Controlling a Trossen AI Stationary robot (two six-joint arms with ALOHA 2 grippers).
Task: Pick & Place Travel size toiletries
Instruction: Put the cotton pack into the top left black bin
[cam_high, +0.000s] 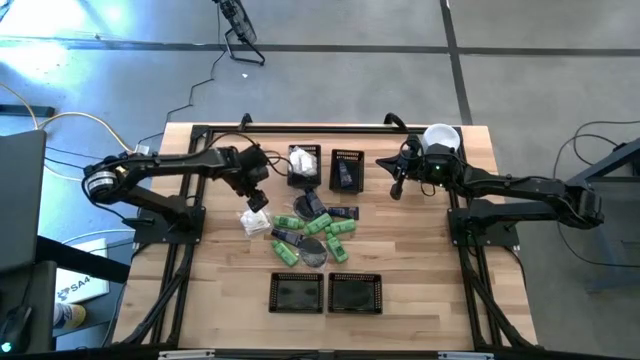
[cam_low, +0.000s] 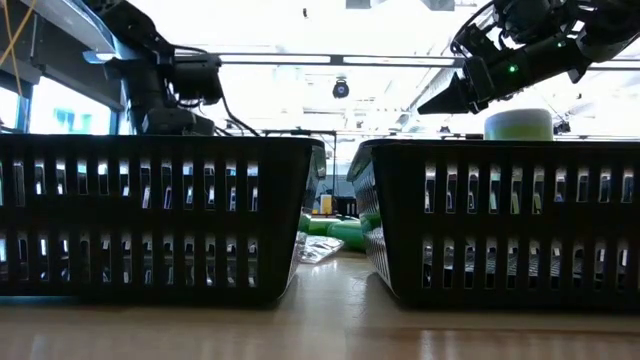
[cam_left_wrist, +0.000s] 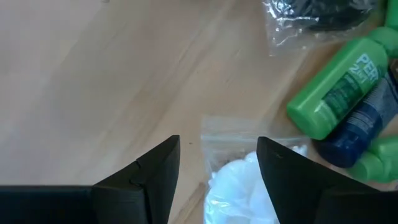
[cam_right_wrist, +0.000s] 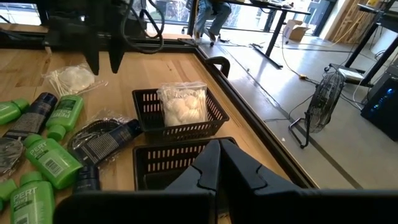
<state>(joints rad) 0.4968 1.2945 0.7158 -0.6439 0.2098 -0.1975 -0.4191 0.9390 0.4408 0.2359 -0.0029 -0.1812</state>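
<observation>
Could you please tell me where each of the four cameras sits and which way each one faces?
High: overhead, looking down at the table, both arms.
Low: table height, behind two baskets, arms above.
Left wrist: above the white packet, left end effector open.
Right wrist: right end effector shut, facing the basket holding cotton balls.
Shared: both wrist views show green bottles.

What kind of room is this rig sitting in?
Probably a workshop or lab: bare concrete floor, a floor fan, desks and stacked timber beyond the wooden worktable.
</observation>
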